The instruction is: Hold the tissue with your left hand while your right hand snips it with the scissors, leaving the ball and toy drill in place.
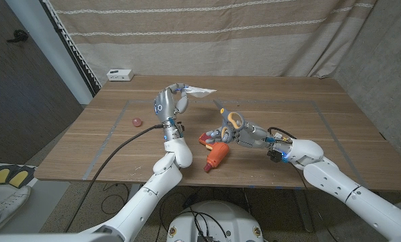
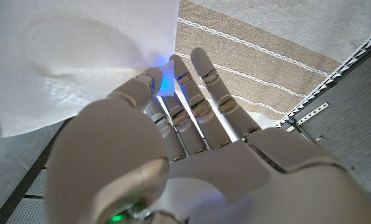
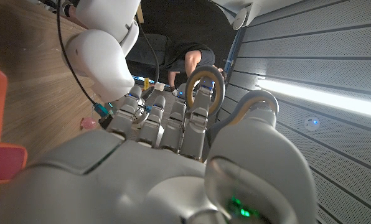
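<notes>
My left wrist view shows my left hand (image 2: 192, 155) pinching the tissue (image 2: 79, 62) at its fingers (image 2: 149, 84); the head view adds my right hand (image 1: 249, 136) gripping the scissors (image 1: 229, 121) above the surface (image 1: 308, 114), beside the toy drill (image 1: 216, 154).
</notes>
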